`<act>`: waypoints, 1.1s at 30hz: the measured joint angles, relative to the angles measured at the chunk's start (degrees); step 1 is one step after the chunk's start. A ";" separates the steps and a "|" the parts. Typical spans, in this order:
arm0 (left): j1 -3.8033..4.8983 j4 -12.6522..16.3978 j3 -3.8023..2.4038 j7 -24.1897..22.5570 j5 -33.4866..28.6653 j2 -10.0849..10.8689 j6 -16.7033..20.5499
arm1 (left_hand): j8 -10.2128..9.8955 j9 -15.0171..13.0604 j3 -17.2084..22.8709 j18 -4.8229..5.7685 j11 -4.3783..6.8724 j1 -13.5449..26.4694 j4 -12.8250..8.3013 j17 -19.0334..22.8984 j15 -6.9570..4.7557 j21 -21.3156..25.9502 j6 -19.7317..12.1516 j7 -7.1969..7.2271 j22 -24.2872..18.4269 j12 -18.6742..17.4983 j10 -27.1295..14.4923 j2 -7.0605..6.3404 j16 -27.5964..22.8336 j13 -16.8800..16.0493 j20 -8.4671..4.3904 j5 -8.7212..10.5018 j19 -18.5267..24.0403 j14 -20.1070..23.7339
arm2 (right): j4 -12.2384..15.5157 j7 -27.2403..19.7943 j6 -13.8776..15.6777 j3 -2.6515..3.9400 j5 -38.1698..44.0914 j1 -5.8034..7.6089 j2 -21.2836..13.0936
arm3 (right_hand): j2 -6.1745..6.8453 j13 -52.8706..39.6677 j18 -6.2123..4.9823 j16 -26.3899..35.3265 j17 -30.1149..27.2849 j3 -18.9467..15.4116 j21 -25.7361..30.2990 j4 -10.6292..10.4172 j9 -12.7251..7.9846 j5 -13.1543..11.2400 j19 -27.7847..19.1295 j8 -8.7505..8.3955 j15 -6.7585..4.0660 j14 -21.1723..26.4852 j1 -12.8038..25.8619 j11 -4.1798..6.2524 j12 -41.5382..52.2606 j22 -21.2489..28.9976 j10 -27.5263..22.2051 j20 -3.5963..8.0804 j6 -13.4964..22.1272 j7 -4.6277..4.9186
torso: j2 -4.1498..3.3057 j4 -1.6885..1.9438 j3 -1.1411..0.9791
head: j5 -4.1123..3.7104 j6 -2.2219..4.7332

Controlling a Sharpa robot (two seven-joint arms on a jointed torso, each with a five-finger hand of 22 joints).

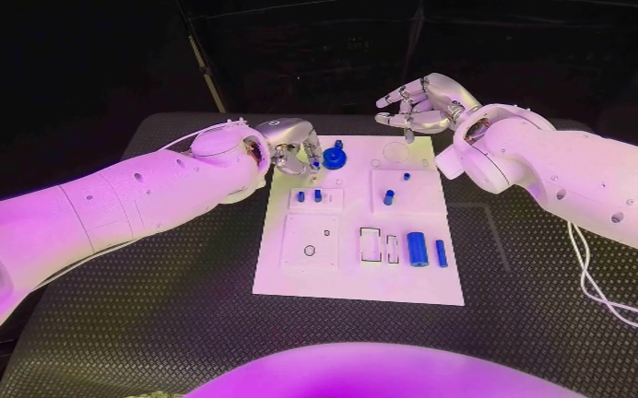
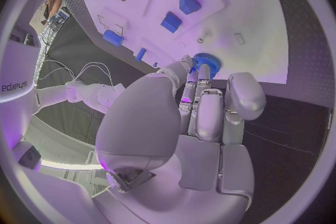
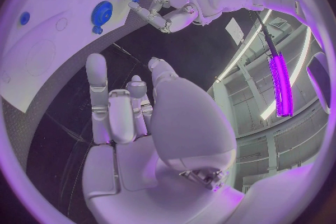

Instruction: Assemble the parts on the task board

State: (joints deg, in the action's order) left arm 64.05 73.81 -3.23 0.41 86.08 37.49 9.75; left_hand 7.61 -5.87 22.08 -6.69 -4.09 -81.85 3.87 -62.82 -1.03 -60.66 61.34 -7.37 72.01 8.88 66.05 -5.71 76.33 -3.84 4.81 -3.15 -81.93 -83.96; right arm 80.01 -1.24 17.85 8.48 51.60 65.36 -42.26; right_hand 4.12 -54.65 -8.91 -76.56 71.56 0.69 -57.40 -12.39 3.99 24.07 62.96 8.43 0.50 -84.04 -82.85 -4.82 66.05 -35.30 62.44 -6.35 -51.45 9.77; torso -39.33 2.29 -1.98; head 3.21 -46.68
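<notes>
One white board (image 1: 295, 274) on the surface (image 1: 159, 324); one blue gear (image 1: 334, 158) at its far edge; six small blue pegs (image 1: 301, 196), two of them side by side and two further right; one large blue cylinder (image 1: 418, 249) with one slimmer blue pin (image 1: 442, 253) beside it; two hands (image 1: 291, 146), one on each arm.

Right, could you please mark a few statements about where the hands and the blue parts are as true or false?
1. A large blue cylinder lies on the task board, at its near right. True.
2. The right hand holds a blue part. False: it holds nothing and its fingers are apart.
3. The blue gear sits near the board's far edge. True.
4. The left hand is beside the large cylinder. False: its fingertips are by the gear.
</notes>
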 measured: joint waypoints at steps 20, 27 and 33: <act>-1.19 -0.98 0.01 0.39 -1.22 -0.42 -1.75 | -0.07 0.00 0.00 0.00 -0.02 0.00 0.00 0.14 0.00 0.01 0.00 0.00 -0.01 -0.26 0.06 0.00 0.00 -0.04 0.00 0.00 0.00 0.00 | -0.15 0.00 -0.06 -0.01 0.02 -0.01 0.13 | 0.00 0.00 0.00 0.00 -0.01 0.00 0.00 0.00 0.00 0.23 0.00 0.00 0.00 0.00 0.00 0.00 0.00 -0.05 0.00 0.00 0.00 0.00 | -0.05 -0.18 0.02 | 0.18 0.10; -1.26 -2.00 0.01 0.53 -1.32 -0.73 -2.10 | -0.27 -0.01 0.16 0.00 0.00 0.00 -0.17 0.14 0.00 0.01 -0.01 0.00 0.07 -0.46 0.40 0.00 0.00 -0.04 0.00 0.00 0.00 0.00 | -0.17 0.00 -0.09 -0.02 0.02 -0.02 0.15 | 0.00 0.01 0.00 0.00 -0.01 0.00 0.00 0.00 0.00 0.23 0.00 0.00 0.00 0.00 0.00 0.00 0.00 -0.05 0.00 0.00 0.00 0.00 | -0.08 -0.18 0.01 | 0.17 0.02; -1.28 -2.57 0.01 0.68 -1.36 -0.77 -2.24 | -0.27 -0.01 0.16 0.00 0.00 0.00 -0.17 0.14 0.00 0.02 -0.01 0.00 0.07 -0.46 0.40 0.00 0.00 -0.04 0.00 0.00 0.00 0.00 | -0.18 0.00 -0.10 -0.03 0.02 -0.02 0.14 | 0.00 0.01 0.00 0.00 -0.02 0.00 0.00 0.00 0.00 0.23 0.00 0.00 0.00 0.00 0.00 0.00 0.00 -0.04 0.00 0.00 0.00 0.00 | -0.08 -0.14 0.02 | 0.15 -0.02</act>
State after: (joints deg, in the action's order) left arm 62.77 71.24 -3.22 1.10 84.72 36.72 7.51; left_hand 7.34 -5.88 22.24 -6.69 -4.09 -81.85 3.70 -62.68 -1.02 -60.64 61.34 -7.37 72.08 8.41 66.45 -5.71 76.33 -3.88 4.81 -3.15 -81.93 -83.96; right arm 79.83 -1.24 17.75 8.45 51.63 65.34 -42.12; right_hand 4.12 -54.64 -8.90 -76.56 71.54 0.69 -57.40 -12.39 3.99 24.30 62.96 8.43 0.50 -84.04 -82.85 -4.82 66.05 -35.34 62.44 -6.35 -51.45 9.77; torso -39.41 2.15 -1.97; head 3.36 -46.70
